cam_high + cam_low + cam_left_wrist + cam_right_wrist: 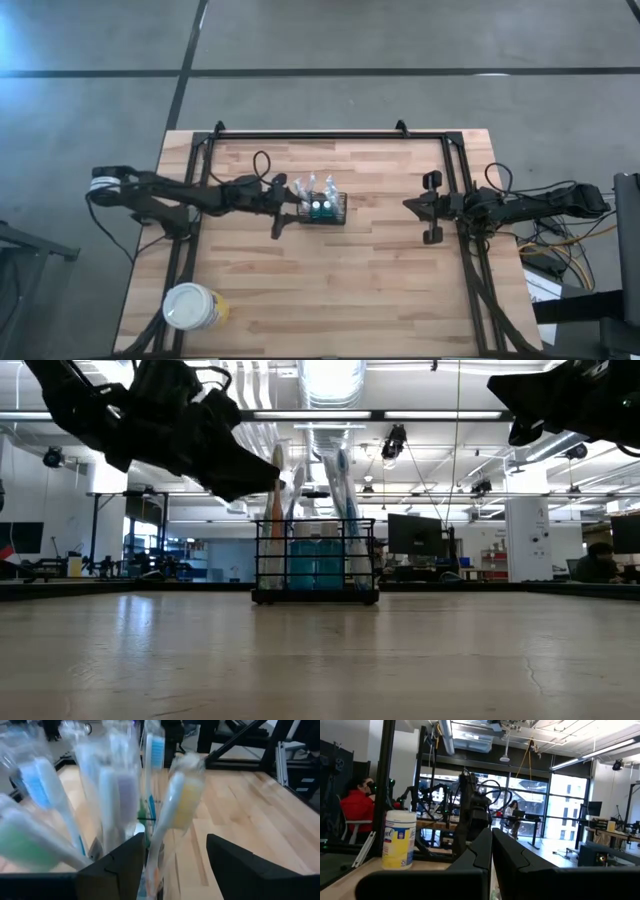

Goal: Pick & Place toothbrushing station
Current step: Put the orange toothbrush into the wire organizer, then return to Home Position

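The toothbrushing station (323, 208), a small black wire-mesh caddy, stands on its base at the table's middle (315, 565). It holds teal bottles and several wrapped toothbrushes that stick up out of it (115, 795). My left gripper (290, 207) hangs open at the caddy's left side, at the height of the toothbrush tops (262, 478). A yellow wrapped toothbrush (182, 800) stands between its fingers (175, 840). My right gripper (410, 207) waits shut at the right, raised above the table (491, 845). My left gripper comes level from the table's left, its fingers on either side of the yellow wrapped toothbrush. The brush's lower shaft (152, 862) passes right beside one finger (120, 865). Whether they touch, I cannot tell.
A round yellow cup with a white lid (193, 306) stands near the table's front left corner (399, 839). Black frame rails (330, 136) run along the far edge and both sides. Bare wood lies between the caddy and my right gripper. A seated person in red (355, 805) shows beyond the table.
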Robot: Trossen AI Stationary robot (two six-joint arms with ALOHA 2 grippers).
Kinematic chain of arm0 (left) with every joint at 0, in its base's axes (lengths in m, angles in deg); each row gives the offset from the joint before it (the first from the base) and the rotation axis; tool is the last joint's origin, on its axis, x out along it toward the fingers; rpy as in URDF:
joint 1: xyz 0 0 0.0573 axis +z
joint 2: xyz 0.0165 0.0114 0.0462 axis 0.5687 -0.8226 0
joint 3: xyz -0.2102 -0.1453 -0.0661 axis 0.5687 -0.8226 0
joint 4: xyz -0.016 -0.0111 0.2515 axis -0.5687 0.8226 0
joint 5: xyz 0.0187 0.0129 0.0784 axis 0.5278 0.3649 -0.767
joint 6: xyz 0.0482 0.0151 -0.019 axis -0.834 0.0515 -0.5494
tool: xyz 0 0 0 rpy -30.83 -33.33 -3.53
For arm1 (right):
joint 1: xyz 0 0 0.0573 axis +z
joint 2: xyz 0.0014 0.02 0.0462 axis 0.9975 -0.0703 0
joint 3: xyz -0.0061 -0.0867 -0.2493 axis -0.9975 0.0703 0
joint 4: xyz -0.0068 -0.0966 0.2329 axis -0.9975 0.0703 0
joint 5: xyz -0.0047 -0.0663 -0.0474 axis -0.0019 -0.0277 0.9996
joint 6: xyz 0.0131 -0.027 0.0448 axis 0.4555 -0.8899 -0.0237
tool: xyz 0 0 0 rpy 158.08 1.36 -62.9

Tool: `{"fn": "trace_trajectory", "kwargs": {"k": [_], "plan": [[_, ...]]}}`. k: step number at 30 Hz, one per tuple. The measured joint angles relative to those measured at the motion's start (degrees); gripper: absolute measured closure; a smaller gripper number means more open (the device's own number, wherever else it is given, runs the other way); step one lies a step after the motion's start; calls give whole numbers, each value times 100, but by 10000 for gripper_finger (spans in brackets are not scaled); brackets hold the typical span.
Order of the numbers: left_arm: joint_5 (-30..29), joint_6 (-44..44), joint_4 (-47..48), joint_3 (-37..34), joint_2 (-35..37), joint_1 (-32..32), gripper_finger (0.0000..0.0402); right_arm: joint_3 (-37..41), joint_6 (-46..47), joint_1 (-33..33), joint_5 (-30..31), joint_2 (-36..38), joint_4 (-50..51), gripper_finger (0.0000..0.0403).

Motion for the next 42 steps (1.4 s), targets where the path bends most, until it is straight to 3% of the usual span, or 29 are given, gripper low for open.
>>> {"fn": "trace_trajectory", "kwargs": {"k": [11,17,21,29,32,37,42], "plan": [[4,-52,1431,0,1514,0,184,0,1,0,0,0,-4,394],[-106,-748,2787,0,2538,0,190,0,1,0,0,0,-7,394],[-235,-1113,3162,-130,3216,0,234,0,1,0,0,0,-7,394],[-273,-1164,3104,-771,4476,164,389,0,108,0,2,0,-4,394],[-283,-1111,3102,-935,4841,293,393,0,156,0,48,0,-8,394],[-125,-1112,3105,-1175,5314,521,397,0,385,-7,740,52,2,394],[104,-1128,2911,-1470,5684,703,399,0,367,-122,320,92,7,394]]}}
